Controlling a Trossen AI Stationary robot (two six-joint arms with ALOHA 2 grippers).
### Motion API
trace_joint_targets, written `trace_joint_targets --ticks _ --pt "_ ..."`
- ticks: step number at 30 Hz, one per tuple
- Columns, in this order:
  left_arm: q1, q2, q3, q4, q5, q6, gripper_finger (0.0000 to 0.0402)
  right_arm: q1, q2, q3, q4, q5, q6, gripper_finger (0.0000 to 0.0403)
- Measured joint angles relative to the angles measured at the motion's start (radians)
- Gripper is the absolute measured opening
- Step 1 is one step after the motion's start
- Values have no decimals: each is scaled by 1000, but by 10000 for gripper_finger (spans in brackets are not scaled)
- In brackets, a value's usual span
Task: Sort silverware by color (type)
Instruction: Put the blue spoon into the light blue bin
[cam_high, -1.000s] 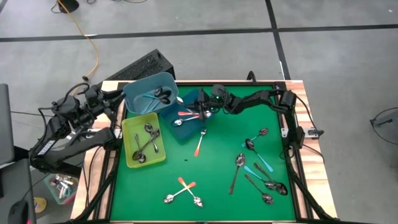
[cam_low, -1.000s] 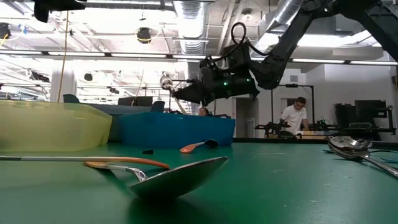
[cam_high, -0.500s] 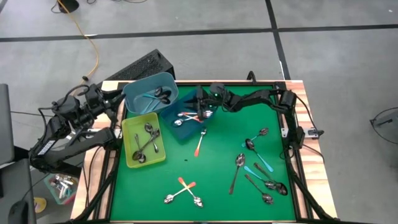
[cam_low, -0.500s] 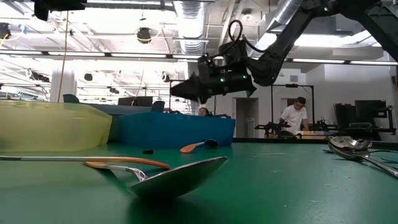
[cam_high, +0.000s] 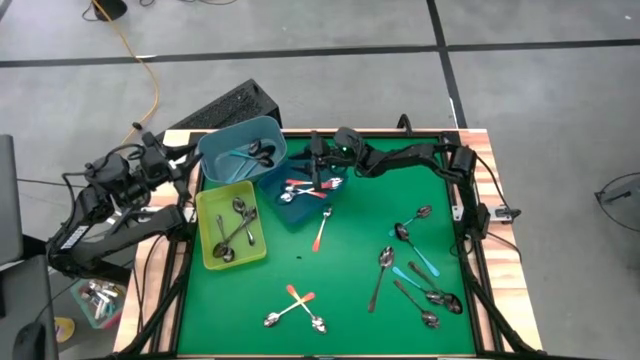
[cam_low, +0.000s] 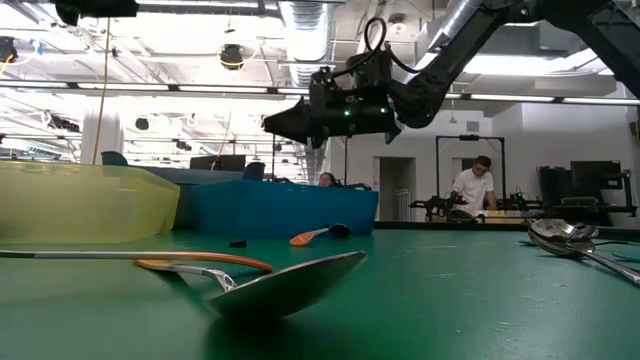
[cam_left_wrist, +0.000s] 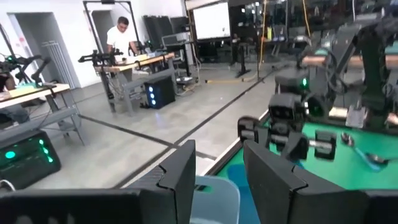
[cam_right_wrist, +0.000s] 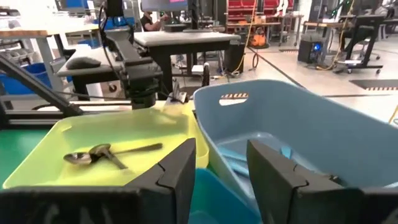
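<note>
My right gripper (cam_high: 316, 172) (cam_right_wrist: 221, 155) hangs open and holds nothing above the far part of the dark blue bin (cam_high: 300, 205), where orange-handled spoons (cam_high: 300, 188) lie. The light teal bin (cam_high: 243, 150) holds spoons too. Silver spoons (cam_high: 232, 228) lie in the yellow-green bin (cam_high: 208, 235). Loose spoons rest flat on the green mat: one orange-handled (cam_high: 321, 228), a crossed orange pair (cam_high: 297, 305), and silver and teal ones (cam_high: 415, 270) at the right. My left gripper (cam_high: 183, 157) (cam_left_wrist: 219, 158) waits open beyond the table's left edge, beside the teal bin.
The three bins stand close together at the far left of the mat. A raised black frame (cam_high: 480, 200) borders the mat. In the low view a big spoon (cam_low: 280, 285) lies close in front. A person (cam_low: 470, 190) stands far off in the room.
My right gripper has let go of a spoon over the dark blue bin; the spoon is gone from its fingers. The gripper has then risen and drawn a little toward the table's far edge.
</note>
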Motion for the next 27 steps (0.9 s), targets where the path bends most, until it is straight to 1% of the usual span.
trace_joint_targets --ticks 6,12,15,17,18,20,23,24,27 --pt "0 0 0 -18 0 52 122 -12 0 43 0 0 9 160" --pt "0 0 0 -28 0 74 122 9 0 120 -5 -4 97 160" --pt "0 0 0 -56 0 83 122 28 0 165 -66 -8 143 160" --pt "0 0 0 -62 0 74 122 43 -3 202 -159 -11 190 159" --pt "0 0 0 -62 0 66 122 50 -14 217 -232 -22 214 159" --pt "0 0 0 -63 0 44 122 69 -25 260 -399 -55 229 159" --pt "0 0 0 -63 1 5 122 108 -45 322 -709 -55 242 159" --pt "0 0 0 -63 1 -8 122 125 -48 344 -815 -41 245 159" --pt "0 0 0 -63 2 -50 122 177 -51 400 -1107 49 247 159"
